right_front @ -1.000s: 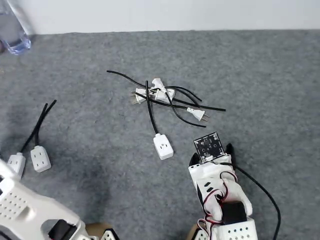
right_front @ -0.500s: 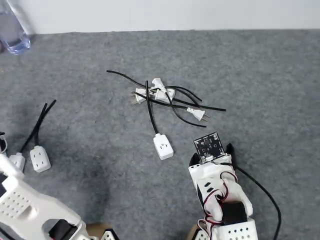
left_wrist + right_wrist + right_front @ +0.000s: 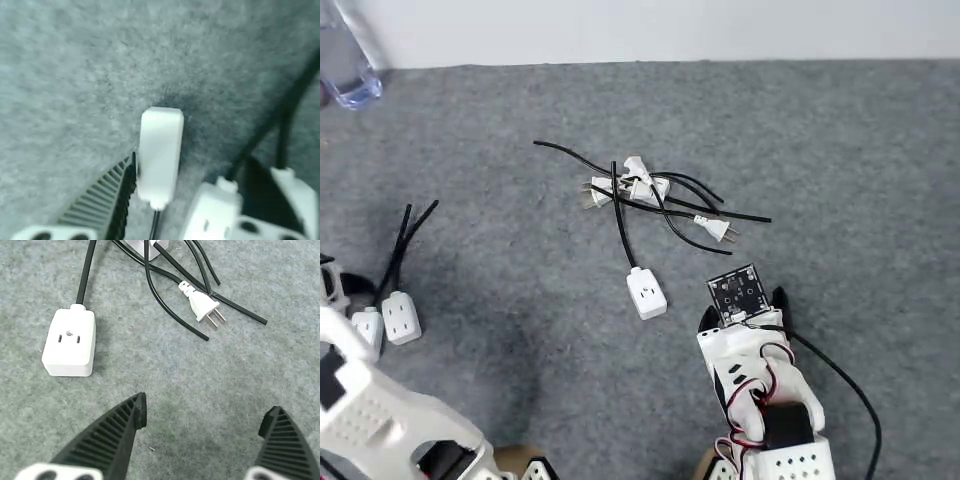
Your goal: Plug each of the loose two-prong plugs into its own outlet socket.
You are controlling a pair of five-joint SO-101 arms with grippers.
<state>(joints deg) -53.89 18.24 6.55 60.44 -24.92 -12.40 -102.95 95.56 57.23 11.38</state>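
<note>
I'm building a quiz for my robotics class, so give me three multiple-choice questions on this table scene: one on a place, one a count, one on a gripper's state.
1. The white outlet socket block on a black cord nearest the right gripper lies:
A. on the grey felt mat, between the tangle of white plugs and that gripper
B. in that gripper
C. atop the tangle

2. White outlet socket blocks on the mat:
A. two
B. four
C. five

3. The right gripper is:
A. shut on a plug
B. open, empty
C. shut on a cord

Answers:
1 A, it rests flat on the mat, short of the fingertips.
2 B, the central one plus the left pair of socket blocks and one more by the left gripper's fingers.
3 B, bare mat shows in its wide gap.
</note>
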